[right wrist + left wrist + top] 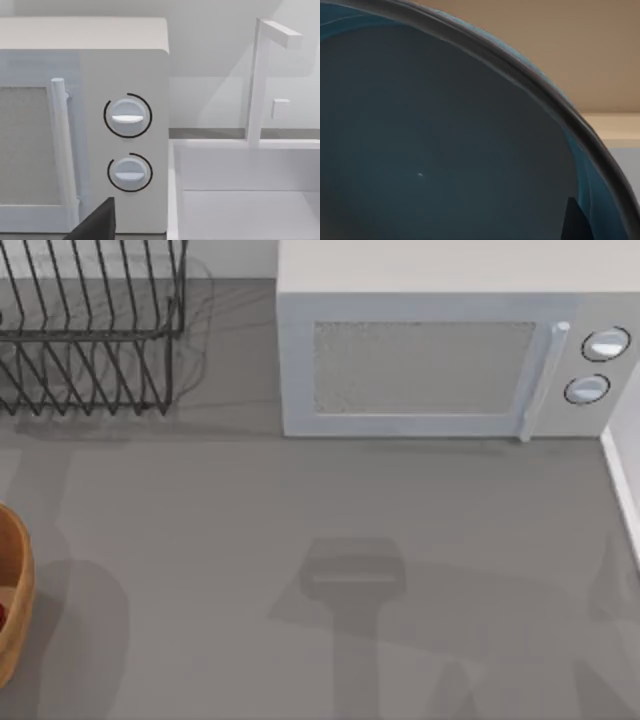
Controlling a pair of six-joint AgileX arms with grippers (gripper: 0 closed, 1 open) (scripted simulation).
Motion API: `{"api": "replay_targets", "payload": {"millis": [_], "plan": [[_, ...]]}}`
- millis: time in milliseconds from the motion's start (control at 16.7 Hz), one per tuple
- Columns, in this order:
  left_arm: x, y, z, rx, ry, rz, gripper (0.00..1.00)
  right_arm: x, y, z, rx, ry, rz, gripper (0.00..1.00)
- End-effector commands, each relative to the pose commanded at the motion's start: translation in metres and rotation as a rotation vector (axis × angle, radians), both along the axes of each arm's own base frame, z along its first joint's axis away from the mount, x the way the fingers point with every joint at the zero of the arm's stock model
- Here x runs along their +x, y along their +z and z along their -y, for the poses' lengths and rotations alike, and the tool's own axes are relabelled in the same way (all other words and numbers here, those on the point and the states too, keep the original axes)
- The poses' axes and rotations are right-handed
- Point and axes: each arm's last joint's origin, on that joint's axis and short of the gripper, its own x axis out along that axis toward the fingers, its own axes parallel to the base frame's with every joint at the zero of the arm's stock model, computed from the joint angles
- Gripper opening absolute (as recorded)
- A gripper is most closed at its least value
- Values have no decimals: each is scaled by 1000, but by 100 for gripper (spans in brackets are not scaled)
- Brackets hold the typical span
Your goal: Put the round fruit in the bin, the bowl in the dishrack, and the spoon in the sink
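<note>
The bowl sits right against the left wrist camera, its blue-teal inside turned to the lens and its dark rim arching across a tan background. One dark finger of my left gripper rests at that rim, gripping it. The black wire dishrack stands at the table's back left, with nothing in it. A sliver of red, the round fruit, lies inside the wooden bin at the left edge. The white sink is beside the microwave, with one finger of my right gripper before it. The spoon is out of view.
A white microwave takes up the back middle and right, its two dials facing the right wrist camera. A white faucet rises behind the sink. The sink's rim borders the table's right side. Arm shadows fall on the grey tabletop.
</note>
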Motion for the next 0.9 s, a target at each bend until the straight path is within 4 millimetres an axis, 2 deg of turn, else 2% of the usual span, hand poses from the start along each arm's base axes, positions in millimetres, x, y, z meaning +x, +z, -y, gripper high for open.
{"api": "replay_targets", "payload": {"millis": [180, 420, 660, 900], "plan": [[21, -6, -3, -1, -2, -4, 0, 0, 0, 0, 0, 0, 0, 100], [85, -36, -9, -2, -1, -8, 0, 0, 0, 0, 0, 0, 0, 100], [149, -91, -9, 0, 0, 11, 0, 0, 0, 0, 0, 0, 0, 100], [187, -154, -3, 1, 0, 26, 0, 0, 0, 0, 0, 0, 0, 100]]}}
